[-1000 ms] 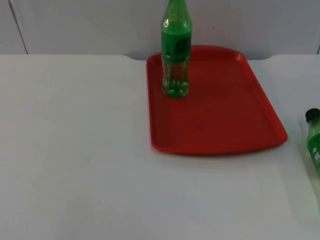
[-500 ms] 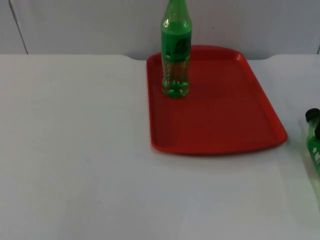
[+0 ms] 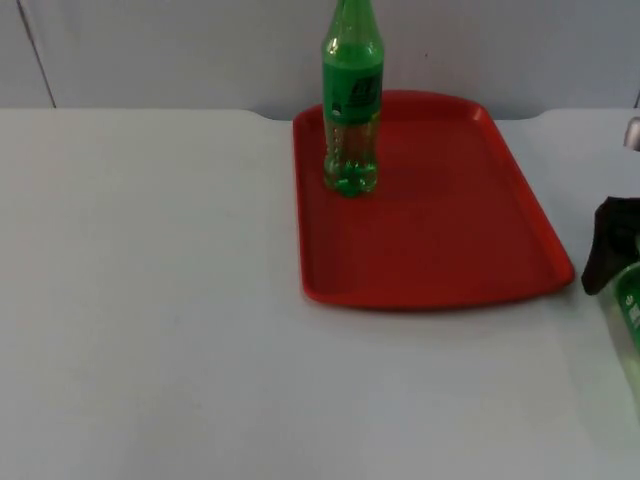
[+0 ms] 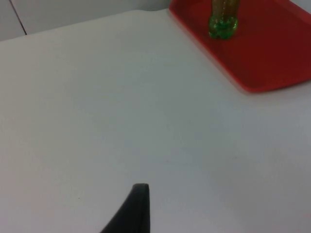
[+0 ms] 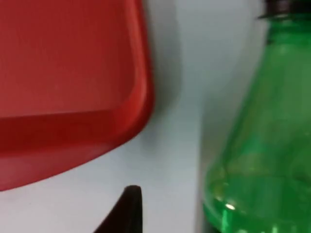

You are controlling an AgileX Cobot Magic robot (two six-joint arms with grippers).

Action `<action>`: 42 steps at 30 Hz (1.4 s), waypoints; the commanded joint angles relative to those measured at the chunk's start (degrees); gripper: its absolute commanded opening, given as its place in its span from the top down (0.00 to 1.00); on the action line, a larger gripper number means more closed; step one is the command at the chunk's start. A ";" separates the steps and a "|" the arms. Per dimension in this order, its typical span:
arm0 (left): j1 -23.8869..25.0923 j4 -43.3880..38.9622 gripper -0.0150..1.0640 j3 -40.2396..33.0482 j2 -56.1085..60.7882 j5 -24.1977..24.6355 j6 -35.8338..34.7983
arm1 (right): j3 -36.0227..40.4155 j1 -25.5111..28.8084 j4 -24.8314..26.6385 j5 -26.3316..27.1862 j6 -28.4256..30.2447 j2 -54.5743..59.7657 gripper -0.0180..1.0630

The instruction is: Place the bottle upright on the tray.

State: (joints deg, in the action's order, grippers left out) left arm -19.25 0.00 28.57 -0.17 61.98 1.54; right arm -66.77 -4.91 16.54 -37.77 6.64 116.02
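Top view: red tray [image 3: 440, 250] upper centre of frame on the white tabletop [image 3: 150, 300], one green bottle [image 3: 352, 100] upright at its back-left. Second bottle [image 3: 630, 310] lies at the right edge, right end effector [image 3: 612, 245] over its neck; fingers' state can't be told. Right wrist view: that bottle [image 5: 262, 136] just beside the tray corner [image 5: 73, 97]. Left end effector fingertip [image 4: 131, 211] over bare tabletop; state can't be told.

Glossy clear-green plastic bottle [image 3: 351, 100]; smooth red tray [image 3: 450, 250] (plastic-looking).
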 commanded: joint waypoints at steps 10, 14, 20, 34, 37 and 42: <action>-0.15 -0.59 0.01 -0.24 0.17 -0.33 -0.25 | -0.36 1.50 -0.20 -0.91 -1.06 -0.01 0.12; -0.15 -0.59 0.01 -0.24 0.17 -0.33 -0.25 | -0.36 1.82 -1.06 -1.36 -1.93 -0.01 0.12; -0.15 -0.59 0.01 -0.24 0.17 -0.33 -0.25 | -0.36 1.82 -1.06 -2.25 -3.15 -0.01 0.17; -0.15 -0.59 0.01 -0.24 0.17 -0.33 -0.25 | -0.36 1.82 -3.16 -2.95 -3.67 -1.75 0.98; -0.15 -0.59 0.01 -0.24 0.17 -0.33 -0.25 | -0.36 1.82 -4.32 -2.83 -3.39 -3.74 0.98; -0.15 -0.59 0.01 -0.24 0.17 -0.33 -0.25 | -0.36 1.82 -4.45 -1.87 0.54 -8.75 0.98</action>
State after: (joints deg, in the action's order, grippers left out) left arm -19.25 0.00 28.57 -0.17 61.98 1.54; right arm -66.86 -3.34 12.30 -39.98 6.11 108.56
